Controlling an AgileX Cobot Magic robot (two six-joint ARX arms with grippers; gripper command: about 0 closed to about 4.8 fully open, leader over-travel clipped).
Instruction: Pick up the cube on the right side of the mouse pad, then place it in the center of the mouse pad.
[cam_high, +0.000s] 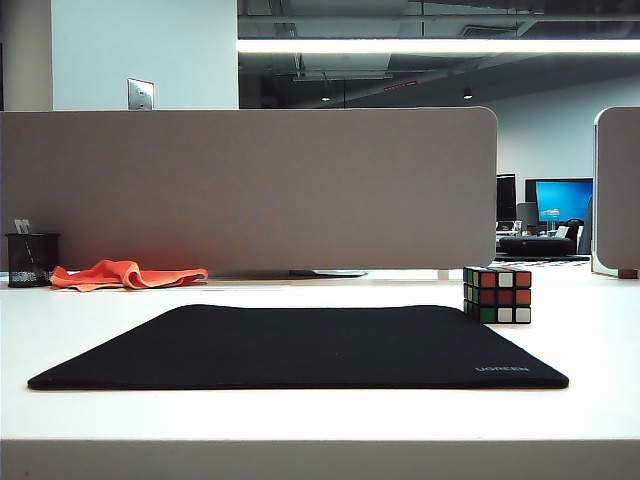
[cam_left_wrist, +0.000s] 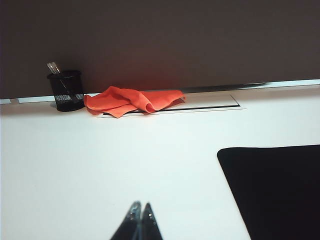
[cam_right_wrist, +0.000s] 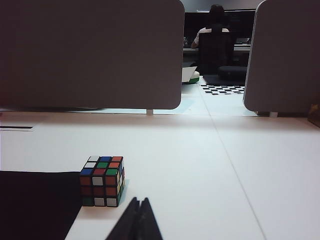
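Grey desk partition (cam_high: 250, 190), white table (cam_high: 590, 330), ceiling light strip (cam_high: 440, 46)

You've got a black mouse pad (cam_high: 300, 345) with grey lettering, a black-edged cube (cam_high: 497, 294) stickered red, orange, white, green, blue, an orange cloth (cam_high: 125, 274), and a white table (cam_high: 590, 340).

White table (cam_high: 600, 340): mouse pad (cam_high: 300, 345), cube (cam_high: 497, 294)

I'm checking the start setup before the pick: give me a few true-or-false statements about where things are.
1. The cube sits at the right edge of the mouse pad. True.
2. The right gripper holds the cube. False: it is shut on nothing, short of the cube.
3. The orange cloth lies on the mouse pad. False: it lies by the divider, beside the pen cup.
4. The left gripper is shut above bare table. True.
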